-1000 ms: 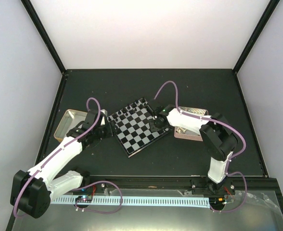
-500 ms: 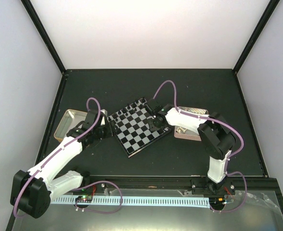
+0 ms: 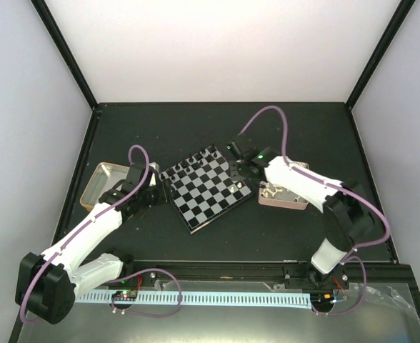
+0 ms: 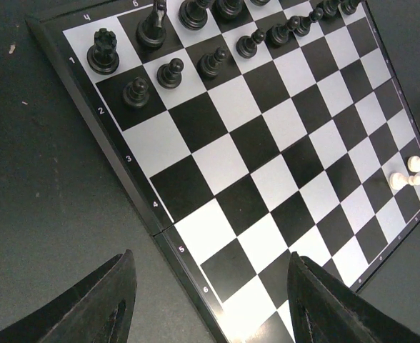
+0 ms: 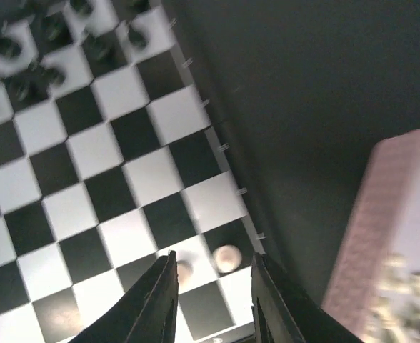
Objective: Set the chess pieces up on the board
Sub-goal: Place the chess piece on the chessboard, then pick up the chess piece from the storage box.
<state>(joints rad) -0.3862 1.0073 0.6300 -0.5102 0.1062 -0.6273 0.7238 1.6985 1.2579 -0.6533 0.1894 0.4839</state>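
Observation:
The board (image 3: pixel 196 204) lies tilted at the table's middle. Black chess pieces (image 3: pixel 191 163) line its far-left edge, and in the left wrist view they fill two rows (image 4: pixel 171 73). Two white pawns (image 3: pixel 236 185) stand at the board's right edge, one (image 5: pixel 226 258) beside the other (image 5: pixel 183 271). My right gripper (image 3: pixel 240 170) hovers above them, open (image 5: pixel 213 300), with nothing between its fingers. My left gripper (image 3: pixel 155 187) hangs open (image 4: pixel 213 314) over the board's left rim, holding nothing.
A pink tray (image 3: pixel 287 201) holding more white pieces sits right of the board, and its wall (image 5: pixel 371 243) shows close to my right gripper. A shiny metal tin (image 3: pixel 96 182) lies at the left, behind my left arm.
My right gripper has opened and lifted back from the board's right edge, leaving a white pawn standing there. Its elbow swung right. The left arm has not moved.

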